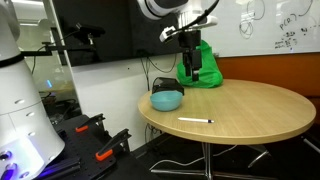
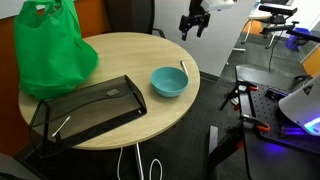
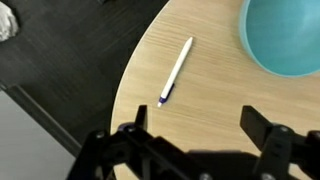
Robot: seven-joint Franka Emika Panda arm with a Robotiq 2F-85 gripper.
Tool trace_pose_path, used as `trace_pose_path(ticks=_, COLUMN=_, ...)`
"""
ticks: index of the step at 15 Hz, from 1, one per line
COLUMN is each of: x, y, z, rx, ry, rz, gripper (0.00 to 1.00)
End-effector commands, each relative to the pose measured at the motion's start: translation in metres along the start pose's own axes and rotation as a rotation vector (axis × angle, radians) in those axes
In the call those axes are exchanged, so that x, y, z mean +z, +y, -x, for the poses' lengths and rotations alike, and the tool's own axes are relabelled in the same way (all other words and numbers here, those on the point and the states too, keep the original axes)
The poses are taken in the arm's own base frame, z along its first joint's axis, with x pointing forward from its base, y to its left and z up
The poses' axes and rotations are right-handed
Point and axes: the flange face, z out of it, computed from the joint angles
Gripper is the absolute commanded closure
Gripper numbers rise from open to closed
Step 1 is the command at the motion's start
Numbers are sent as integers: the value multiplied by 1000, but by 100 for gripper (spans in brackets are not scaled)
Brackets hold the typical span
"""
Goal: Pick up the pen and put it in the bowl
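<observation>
The white pen point(image 3: 176, 71) with a dark tip lies flat on the round wooden table point(image 3: 210, 110). It also shows in both exterior views point(image 1: 196, 121) point(image 2: 183, 66), near the table's edge. The teal bowl point(image 3: 285, 35) stands beside it, apart from it, and shows in both exterior views point(image 1: 166, 100) point(image 2: 170, 82). My gripper point(image 3: 195, 125) point(image 1: 191, 62) point(image 2: 193, 25) is open and empty, hanging well above the table over the pen and bowl. The bowl looks empty.
A bright green bag point(image 2: 52, 50) point(image 1: 200, 65) stands on the table's far side. A dark flat tray point(image 2: 88, 108) lies next to the bowl. Dark floor lies past the table edge point(image 3: 60, 80). A robot base and cables stand around the table point(image 1: 25, 130).
</observation>
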Motion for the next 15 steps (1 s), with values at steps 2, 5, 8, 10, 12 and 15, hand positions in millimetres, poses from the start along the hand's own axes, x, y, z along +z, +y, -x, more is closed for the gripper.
trace_pose_path(ticks=2, x=17, y=-7, z=-5, rx=47, ry=5, rz=28, gripper=0)
trace_pose_path(ticks=5, x=11, y=-6, z=-11, rx=60, ry=21, rz=22, gripper=0)
trace_pose_path(ticks=8, x=27, y=-1, z=-13, rx=151, ry=-40, rz=31, gripper=0)
trace_pose_path(ticks=10, x=46, y=11, z=-18, rx=270, ry=-44, rz=24, gripper=0)
trace_pose_path(ticks=12, x=67, y=19, z=-24, rx=349, ry=-63, rz=22, gripper=0)
trace_pose_path(ticks=15, x=95, y=19, z=-35, rx=396, ry=-72, rz=-1, gripper=0)
